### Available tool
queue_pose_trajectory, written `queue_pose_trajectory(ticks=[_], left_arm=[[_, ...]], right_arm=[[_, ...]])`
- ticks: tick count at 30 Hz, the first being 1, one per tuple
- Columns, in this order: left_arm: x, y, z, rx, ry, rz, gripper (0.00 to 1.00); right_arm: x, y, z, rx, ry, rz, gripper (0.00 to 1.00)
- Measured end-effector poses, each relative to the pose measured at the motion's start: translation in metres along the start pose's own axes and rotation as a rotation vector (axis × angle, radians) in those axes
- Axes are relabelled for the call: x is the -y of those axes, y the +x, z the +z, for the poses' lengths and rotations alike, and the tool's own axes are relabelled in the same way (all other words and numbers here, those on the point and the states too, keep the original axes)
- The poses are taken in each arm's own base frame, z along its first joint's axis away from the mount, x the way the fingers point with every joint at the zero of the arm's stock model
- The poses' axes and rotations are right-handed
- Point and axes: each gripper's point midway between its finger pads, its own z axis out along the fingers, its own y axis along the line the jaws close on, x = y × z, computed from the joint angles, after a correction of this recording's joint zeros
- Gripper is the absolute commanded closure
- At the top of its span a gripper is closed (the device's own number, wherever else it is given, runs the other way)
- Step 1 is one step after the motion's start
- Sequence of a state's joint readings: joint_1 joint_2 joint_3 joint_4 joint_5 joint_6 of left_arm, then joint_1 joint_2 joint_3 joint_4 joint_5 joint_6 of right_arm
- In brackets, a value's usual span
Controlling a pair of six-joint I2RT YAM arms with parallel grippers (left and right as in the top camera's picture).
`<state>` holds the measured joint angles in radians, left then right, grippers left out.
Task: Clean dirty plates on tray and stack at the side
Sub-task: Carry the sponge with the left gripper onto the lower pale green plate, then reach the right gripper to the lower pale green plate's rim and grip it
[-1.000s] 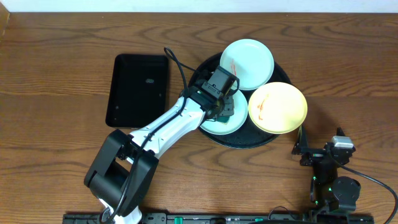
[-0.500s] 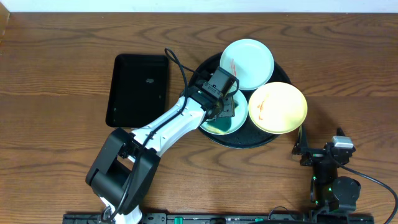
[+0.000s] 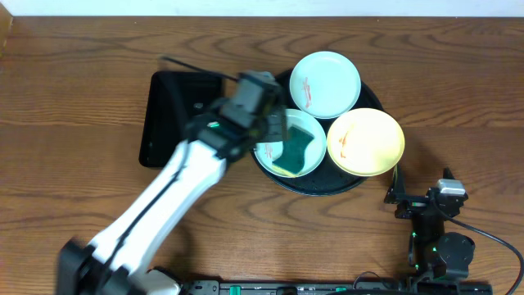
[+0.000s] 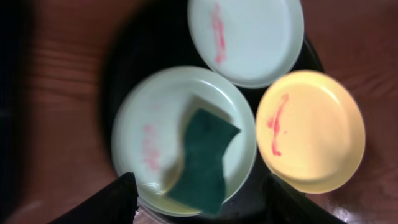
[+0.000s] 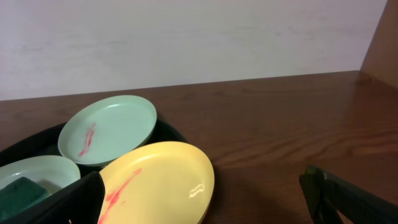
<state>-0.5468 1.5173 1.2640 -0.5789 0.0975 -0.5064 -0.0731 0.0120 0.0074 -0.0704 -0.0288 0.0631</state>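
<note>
Three plates sit on the round black tray. One mint plate and the yellow plate each carry a red smear. A green sponge lies loose on the near-left mint plate, which shows faint pink marks. My left gripper hovers above that plate's left side, blurred, open, with nothing in it. In the left wrist view the sponge lies below the open left gripper. My right gripper rests open at the tray's right, facing the yellow plate.
A rectangular black tray lies left of the round one, just beside the left arm. Bare wooden table surrounds both trays. The right arm's base stands at the front right.
The left gripper opened and let go of the sponge, which stays on the near-left mint plate. The left arm lifted and drew back to the left. The right arm has not moved.
</note>
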Motion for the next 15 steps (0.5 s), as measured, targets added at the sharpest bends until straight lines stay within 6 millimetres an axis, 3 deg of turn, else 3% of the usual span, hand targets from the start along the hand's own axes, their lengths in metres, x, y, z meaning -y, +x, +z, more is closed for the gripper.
queue_pose_trajectory(ticks=[5, 9, 12, 13, 15], left_arm=[[-0.047, -0.008, -0.060, 0.047, -0.083, -0.041, 0.19], [-0.087, -0.003, -0.088, 0.040, -0.173, -0.113, 0.18], [-0.110, 0.009, -0.097, -0.004, -0.235, -0.162, 0.18], [-0.118, 0.014, -0.099, -0.028, -0.258, -0.180, 0.18], [-0.123, 0.018, -0.100, -0.044, -0.274, -0.192, 0.18]], right_arm=[[0.000, 0.000, 0.000, 0.000, 0.000, 0.000, 0.01], [-0.002, -0.010, 0.000, 0.042, -0.011, 0.010, 0.01], [-0.025, -0.034, -0.004, 0.128, -0.149, 0.139, 0.01], [-0.044, -0.044, -0.009, 0.144, -0.273, 0.247, 0.01], [-0.062, -0.048, -0.016, 0.123, -0.391, 0.341, 0.01]])
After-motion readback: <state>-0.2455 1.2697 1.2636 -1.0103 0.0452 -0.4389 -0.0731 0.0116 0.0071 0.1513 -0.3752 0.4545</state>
